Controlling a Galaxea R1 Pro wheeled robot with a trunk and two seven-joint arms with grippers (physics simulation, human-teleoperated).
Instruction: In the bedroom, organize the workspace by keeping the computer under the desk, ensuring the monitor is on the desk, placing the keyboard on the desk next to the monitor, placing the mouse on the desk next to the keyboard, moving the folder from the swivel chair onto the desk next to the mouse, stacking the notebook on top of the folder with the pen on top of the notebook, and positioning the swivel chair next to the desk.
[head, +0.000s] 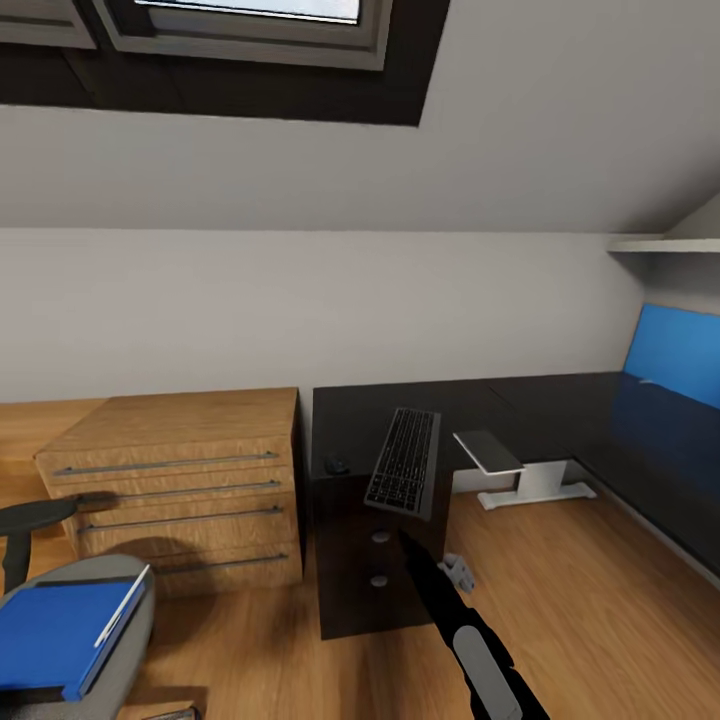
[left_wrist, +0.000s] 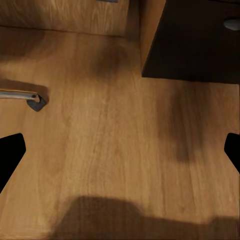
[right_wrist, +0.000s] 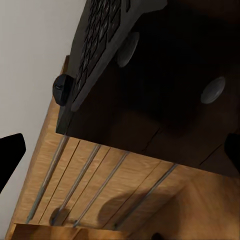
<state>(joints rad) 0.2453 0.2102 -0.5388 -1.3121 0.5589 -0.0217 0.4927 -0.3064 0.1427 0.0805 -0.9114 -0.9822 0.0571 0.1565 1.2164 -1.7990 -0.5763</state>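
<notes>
Desk: large black L-shaped desk w/ glossy top (head: 560, 400), drawer unit w/ round silver knobs (head: 380, 537) facing the robot; light wooden chest w/ long bar handles (head: 180, 490) just beside it on the left.
Keyboard: slim dark grey full-size keyboard w/ pale legends (head: 405, 460) lies on the desk top, near end sticking out past the front edge above the drawers; right wrist view confirms overhang (right_wrist: 100, 35).
Mouse: small rounded black mouse (head: 337, 465) on the desk top, near the keyboard's left side, apart from it; close to the corner in right wrist view (right_wrist: 61, 89).
Folder stack: flat bright blue folder w/ dark edge (head: 55, 630) on the grey-seated swivel chair (head: 130, 640), thin pale pen (head: 122, 605) along its right side. Notebook: can't tell it apart.
Monitor: not identified w/ confidence.
Right gripper: black arm (head: 470, 640) reaches toward the drawer front; fingertips at frame edges in wrist view, spread wide, nothing held.
Left gripper: tips far apart over bare wood floor (left_wrist: 120, 150), nothing held; chair caster leg (left_wrist: 30, 97) nearby.
Risk 1: overhanging keyboard could tip or slide off if the arm lifts into its underside.
Risk 2: shoving the keyboard sideways may knock the mouse off the corner.
Risk 3: base move could bump the chair, spilling pen off the folder.
</notes>
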